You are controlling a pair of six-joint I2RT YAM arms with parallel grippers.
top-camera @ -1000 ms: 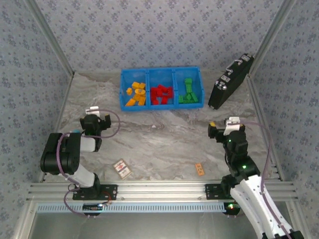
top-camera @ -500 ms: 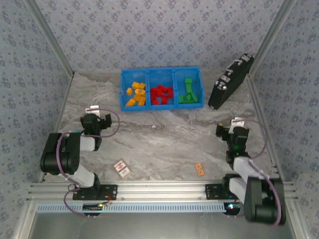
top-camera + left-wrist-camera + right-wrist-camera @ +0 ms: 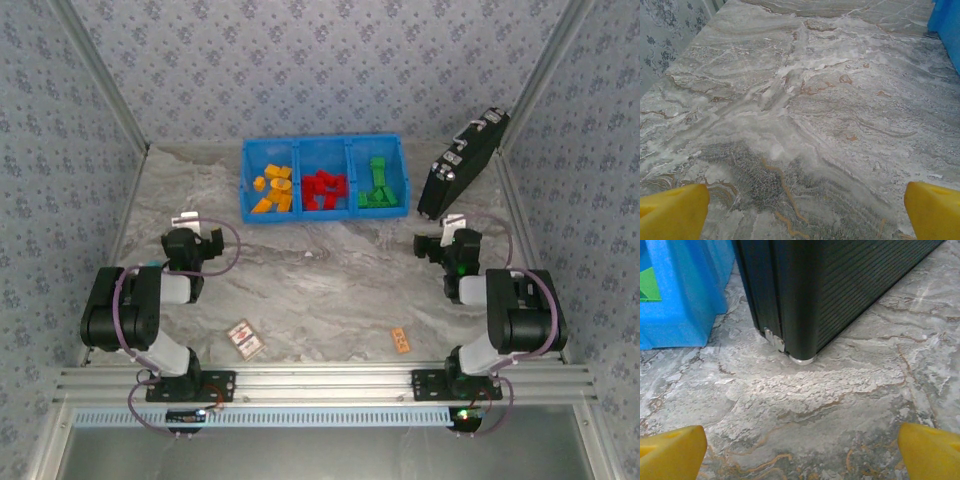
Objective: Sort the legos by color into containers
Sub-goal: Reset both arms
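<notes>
marble tabletop [image 3: 330, 285], legos [image 3: 325, 187] in blue bin [image 3: 325, 215] well beyond both jaws

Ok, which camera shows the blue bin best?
Top external: the whole blue bin, all three compartments with sorted legos. Right wrist catches one outer corner with green inside; left wrist, a blue sliver at the edge.
</notes>
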